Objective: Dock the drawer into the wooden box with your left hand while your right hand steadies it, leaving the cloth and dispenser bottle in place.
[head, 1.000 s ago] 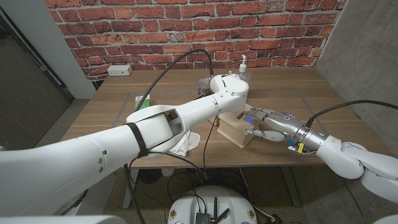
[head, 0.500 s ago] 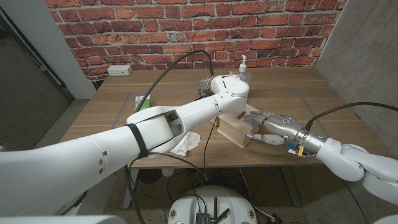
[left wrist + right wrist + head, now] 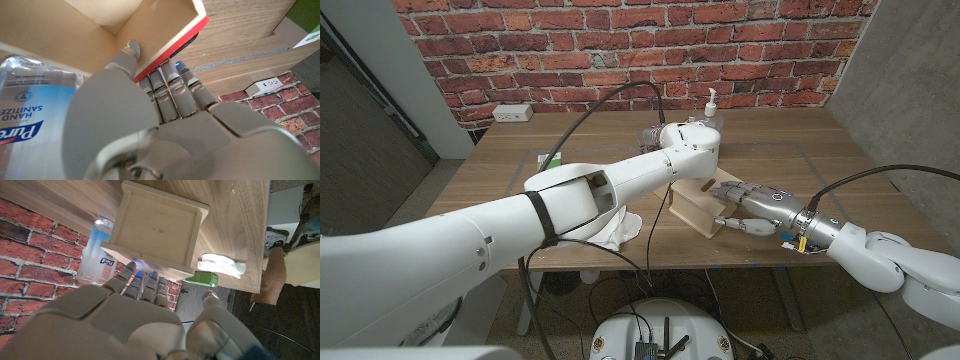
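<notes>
The right hand [image 3: 748,203] stays open at the right side of the wooden box [image 3: 698,208], fingers reaching toward its top edge. The left hand [image 3: 165,100] grips the drawer [image 3: 172,37], which lies just ahead of its fingers.

Bare bench [image 3: 790,150] open to the right of the wooden box [image 3: 698,212], dispenser bottle [image 3: 713,108] standing close behind it, cloth [image 3: 617,228] lying at its left — left arm [image 3: 620,185] crossing over that side, right hand [image 3: 748,203] against the box's right.
</notes>
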Controlling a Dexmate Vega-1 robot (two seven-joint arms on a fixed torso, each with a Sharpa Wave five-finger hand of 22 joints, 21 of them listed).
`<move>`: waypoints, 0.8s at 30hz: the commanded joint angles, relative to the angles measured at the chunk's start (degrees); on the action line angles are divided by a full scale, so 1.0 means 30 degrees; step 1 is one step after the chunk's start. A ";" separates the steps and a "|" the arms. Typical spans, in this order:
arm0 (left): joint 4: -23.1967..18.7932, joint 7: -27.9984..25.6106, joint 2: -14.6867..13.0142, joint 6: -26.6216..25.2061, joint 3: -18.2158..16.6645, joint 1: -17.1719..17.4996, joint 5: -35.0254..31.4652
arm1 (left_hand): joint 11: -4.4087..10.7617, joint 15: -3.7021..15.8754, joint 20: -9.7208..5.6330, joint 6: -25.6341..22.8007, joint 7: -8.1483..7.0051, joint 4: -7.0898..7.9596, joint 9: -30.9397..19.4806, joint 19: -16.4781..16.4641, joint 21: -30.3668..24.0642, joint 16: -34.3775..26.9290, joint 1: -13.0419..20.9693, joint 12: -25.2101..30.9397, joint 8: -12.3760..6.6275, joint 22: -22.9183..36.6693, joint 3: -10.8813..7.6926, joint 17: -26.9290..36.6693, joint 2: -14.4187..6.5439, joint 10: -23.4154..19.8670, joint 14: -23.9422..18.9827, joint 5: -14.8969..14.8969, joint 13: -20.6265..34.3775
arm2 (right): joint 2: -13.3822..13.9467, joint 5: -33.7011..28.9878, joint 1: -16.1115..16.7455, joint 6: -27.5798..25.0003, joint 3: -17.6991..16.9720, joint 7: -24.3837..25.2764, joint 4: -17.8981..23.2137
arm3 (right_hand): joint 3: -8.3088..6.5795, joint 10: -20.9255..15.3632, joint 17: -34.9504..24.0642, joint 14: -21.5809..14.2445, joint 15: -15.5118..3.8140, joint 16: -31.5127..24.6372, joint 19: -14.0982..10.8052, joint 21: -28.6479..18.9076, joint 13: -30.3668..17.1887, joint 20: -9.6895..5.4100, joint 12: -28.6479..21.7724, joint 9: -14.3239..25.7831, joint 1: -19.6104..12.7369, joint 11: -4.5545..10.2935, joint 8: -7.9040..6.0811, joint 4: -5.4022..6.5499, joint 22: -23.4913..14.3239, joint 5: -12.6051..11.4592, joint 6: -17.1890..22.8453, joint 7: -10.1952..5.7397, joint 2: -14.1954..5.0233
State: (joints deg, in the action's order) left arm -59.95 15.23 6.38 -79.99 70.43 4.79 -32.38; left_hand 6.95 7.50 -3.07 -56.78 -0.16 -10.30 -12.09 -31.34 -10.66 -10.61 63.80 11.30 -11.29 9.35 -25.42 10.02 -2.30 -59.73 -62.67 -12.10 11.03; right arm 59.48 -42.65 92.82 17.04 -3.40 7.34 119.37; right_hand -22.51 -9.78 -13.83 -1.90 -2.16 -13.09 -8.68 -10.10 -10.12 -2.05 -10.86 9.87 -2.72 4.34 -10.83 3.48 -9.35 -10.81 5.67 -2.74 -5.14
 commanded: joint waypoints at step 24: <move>0.1184 0.3453 0.0615 0.0001 -0.0855 -0.0003 -0.3599 | 0.1434 0.2147 -0.2422 -0.0208 0.0379 -0.0004 -0.0076 -0.0166 0.0020 -0.0135 0.1472 0.0046 -0.0097 0.0024 0.0043 0.0097 -0.1502 -0.1334 -0.1347 -0.0085 0.0046 | 0.1082 0.0311 -0.1181 -0.0018 0.1015 -0.0316 -0.0540 | -0.0115 -0.0083 0.0051 -0.0112 -0.0814 0.0036 0.0168 -0.0117 -0.0063 -0.1407 0.0020 0.0058 0.0323 -0.0037 -0.0063 0.0213 -0.0042 0.0047 0.0283 0.0102 -0.0598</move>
State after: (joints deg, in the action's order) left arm -56.94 19.38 7.68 -79.99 69.14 4.15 -35.84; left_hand 6.95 7.51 -3.06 -56.59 0.03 -10.37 -12.13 -31.35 -10.66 -10.84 63.81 11.19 -11.05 9.35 -25.35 9.98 -2.29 -59.73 -62.67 -12.08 11.08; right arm 61.77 -41.63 90.03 17.45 -1.17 6.34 118.01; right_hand -22.74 -10.00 -13.57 -2.40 -2.05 -13.09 -8.46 -10.10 -10.07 -2.26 -10.80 9.87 -2.34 4.08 -10.83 3.71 -9.35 -10.83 5.92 -2.64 -4.76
